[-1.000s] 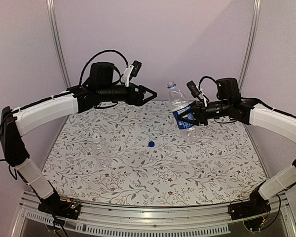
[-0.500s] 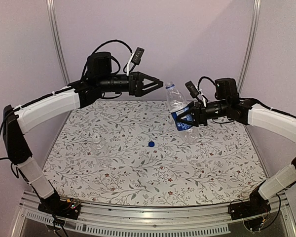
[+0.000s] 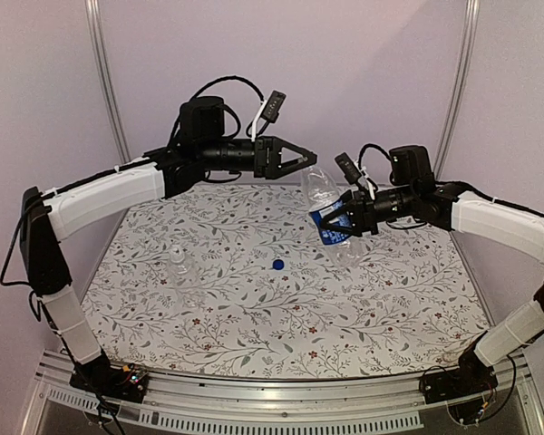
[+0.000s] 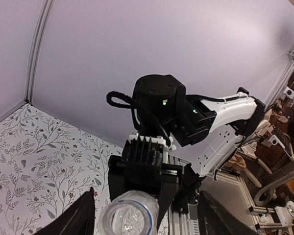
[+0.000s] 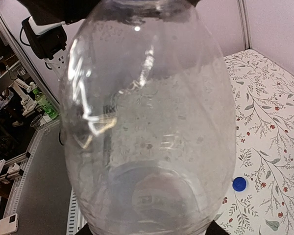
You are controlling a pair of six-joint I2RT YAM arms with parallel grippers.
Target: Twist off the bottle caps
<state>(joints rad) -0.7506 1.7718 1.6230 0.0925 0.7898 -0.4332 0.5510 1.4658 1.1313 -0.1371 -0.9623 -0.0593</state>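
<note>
My right gripper is shut on the taller bottle at its blue-and-white label and holds it tilted above the table. The clear bottle fills the right wrist view. Its mouth has no cap, only a blue ring. My left gripper stands open with a finger on each side of that mouth, apart from it. The bright blue cap lies on the table, and also shows as the blue cap beside the held bottle. The shorter bottle stands upright at the left with its pale cap on.
The patterned table has a metal rail along its front edge. Lilac walls and upright poles close in the back and sides. Through the left wrist view the right arm's black gripper body sits just behind the bottle.
My left gripper has swung right and up to the held bottle's top and narrowed a little. The right arm has tilted the bottle slightly toward the left.
</note>
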